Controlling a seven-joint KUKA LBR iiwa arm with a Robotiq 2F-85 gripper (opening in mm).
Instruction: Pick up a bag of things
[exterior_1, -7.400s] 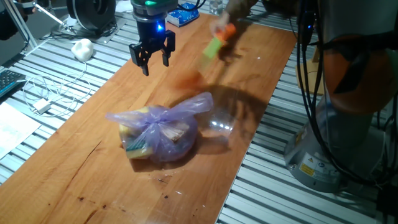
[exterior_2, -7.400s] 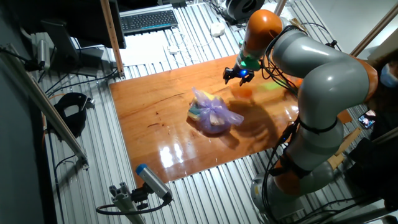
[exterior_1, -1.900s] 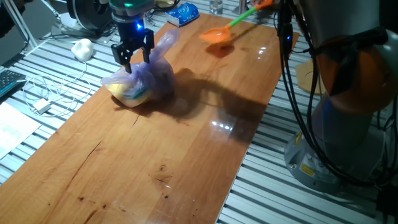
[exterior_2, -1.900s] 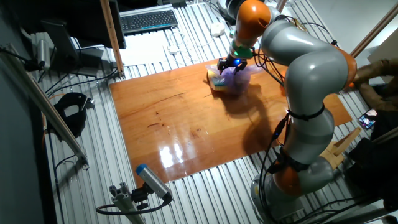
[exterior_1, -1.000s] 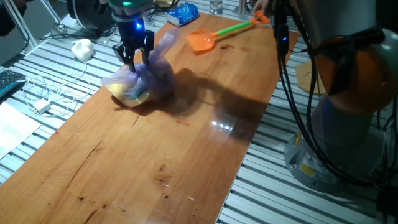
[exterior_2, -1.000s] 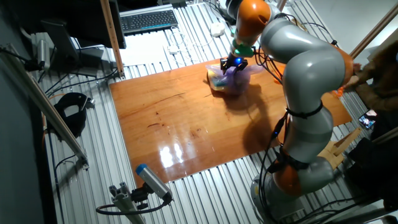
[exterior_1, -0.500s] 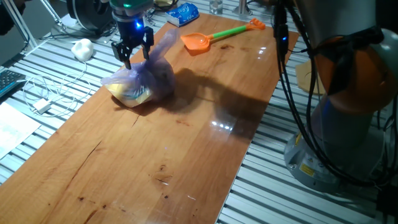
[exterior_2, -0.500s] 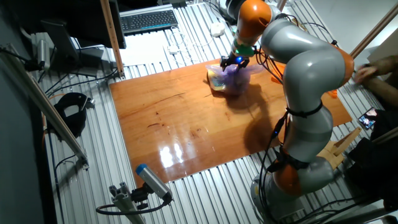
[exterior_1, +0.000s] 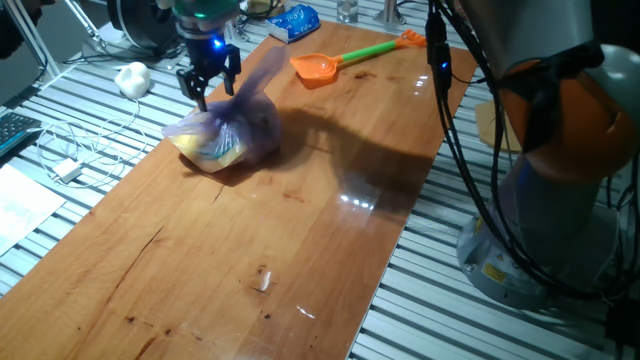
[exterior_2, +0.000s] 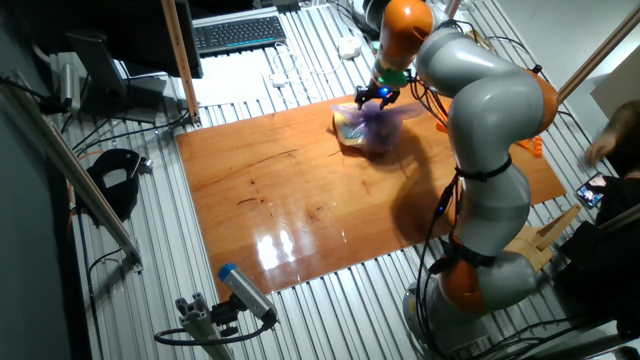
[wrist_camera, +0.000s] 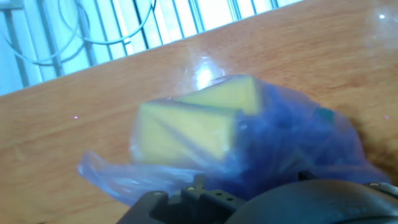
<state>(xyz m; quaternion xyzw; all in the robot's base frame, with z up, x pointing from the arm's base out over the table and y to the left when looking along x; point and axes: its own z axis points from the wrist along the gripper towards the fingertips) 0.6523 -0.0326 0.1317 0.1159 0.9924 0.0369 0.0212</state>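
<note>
On the wooden table (exterior_1: 300, 230), the near half carries only glare spots. Farther back, toward the left edge, the bag of things (exterior_1: 225, 133) rests on the wood, its purple film lumpy with a yellow block showing at the left side. In the hand view the same bag (wrist_camera: 249, 143) fills the frame, the yellow item pressed against the plastic, teal faintly visible at the right.

The gripper (exterior_1: 208, 84) hangs directly above the bag, fingers pointing down at the gathered top; the tips are wide apart, not pinching the twisted film. From the other fixed view the gripper (exterior_2: 375, 95) is over the bag (exterior_2: 368, 125) too.

Beyond, to the right, lies an orange-and-green toy shovel (exterior_1: 345, 58), and at the far edge a blue packet (exterior_1: 293, 21).
</note>
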